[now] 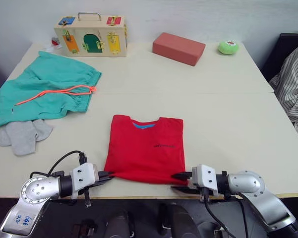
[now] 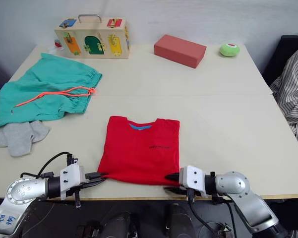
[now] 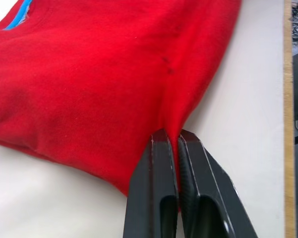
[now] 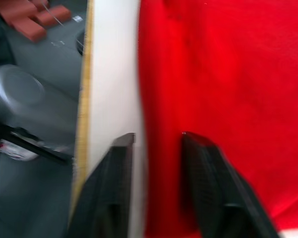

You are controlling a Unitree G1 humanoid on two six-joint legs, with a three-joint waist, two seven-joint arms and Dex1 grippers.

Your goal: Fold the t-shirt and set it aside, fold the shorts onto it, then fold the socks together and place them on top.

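The left gripper (image 1: 108,175) has its jaws shut tight on the near left corner of the t-shirt (image 1: 146,148), and a little tent of red cloth is pinched up between them. That pinch is small, so the cloth may slip out when the arm lifts. The t-shirt lies flat near the front edge of the tabletop (image 1: 228,114), with its sleeves already tucked in and its blue label on the far side. The right gripper (image 1: 178,181) is at the near right corner with its jaws open, one on each side of the hem, and it is not holding anything yet. If only the left side goes up, the t-shirt may twist and the fold may come out crooked. The corners sit very close to the edge, so the cloth may also slide off. Over on the left, the shorts (image 1: 47,89) are spread out with their orange string across them, and the socks (image 1: 22,135) lie just in front of them. At the back stand a wooden box with latches (image 1: 90,35), a red-brown block (image 1: 178,48) and a small green ball (image 1: 228,47). The tabletop is pale and smooth. A striped cloth (image 1: 295,89) hangs at the far right.
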